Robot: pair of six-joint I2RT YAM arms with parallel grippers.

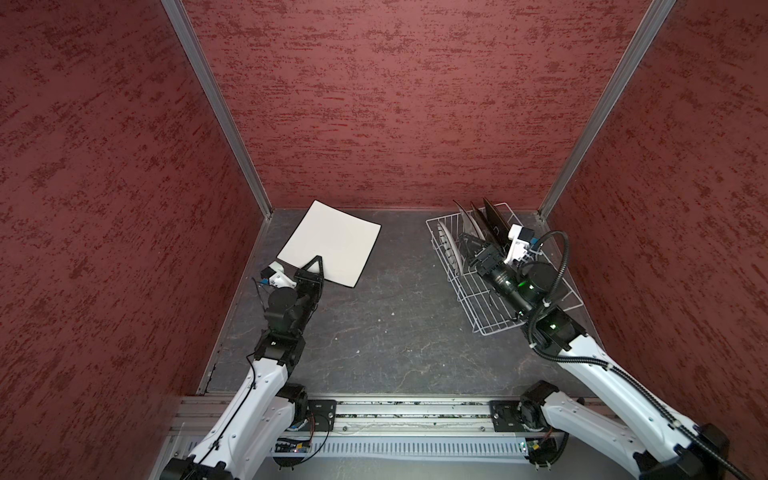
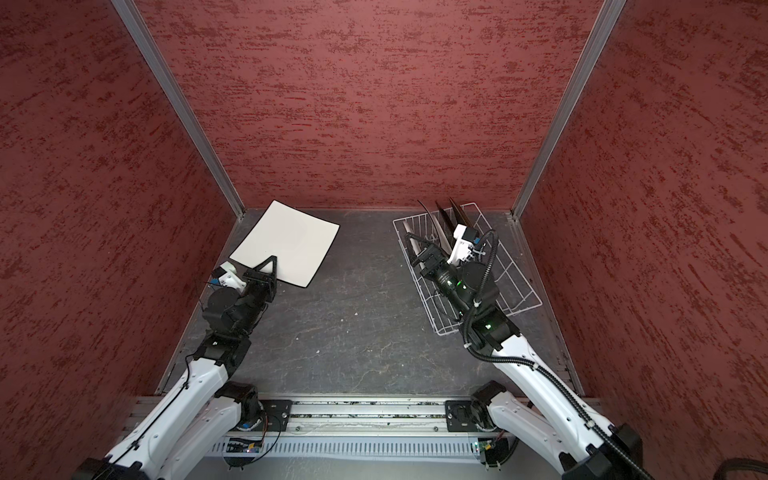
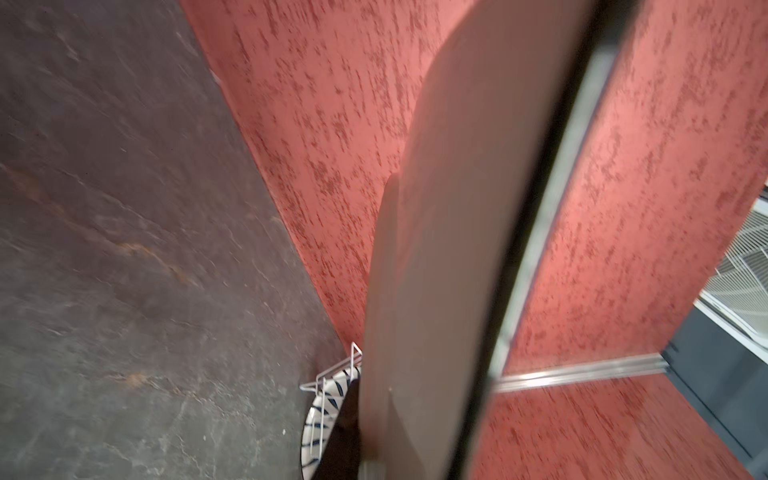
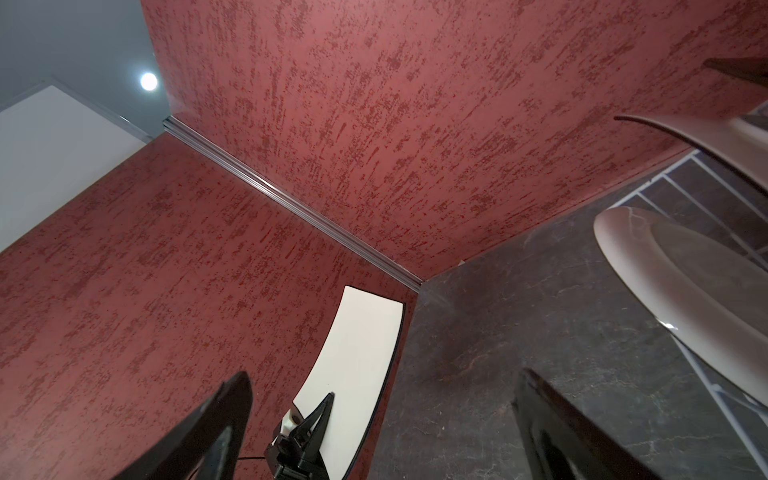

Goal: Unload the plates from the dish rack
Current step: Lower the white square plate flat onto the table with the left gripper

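A plain cream square plate (image 1: 332, 241) with a dark rim is held up over the table's back left, well clear of the table. My left gripper (image 1: 318, 266) is shut on its near edge. The left wrist view shows this plate (image 3: 449, 249) almost edge-on. The white wire dish rack (image 1: 490, 307) stands at the back right. In it stand a round white streaked plate (image 1: 451, 245), a cream plate (image 1: 469, 224) and a black plate (image 1: 496, 220). My right gripper (image 1: 465, 247) is open beside the round plate (image 4: 685, 299), with nothing between its fingers (image 4: 208, 436).
Red textured walls close in the back and both sides, and the rack stands near the right wall. The dark slate tabletop (image 1: 395, 324) stretches between the two arms. An aluminium rail (image 1: 395, 409) runs along the front edge.
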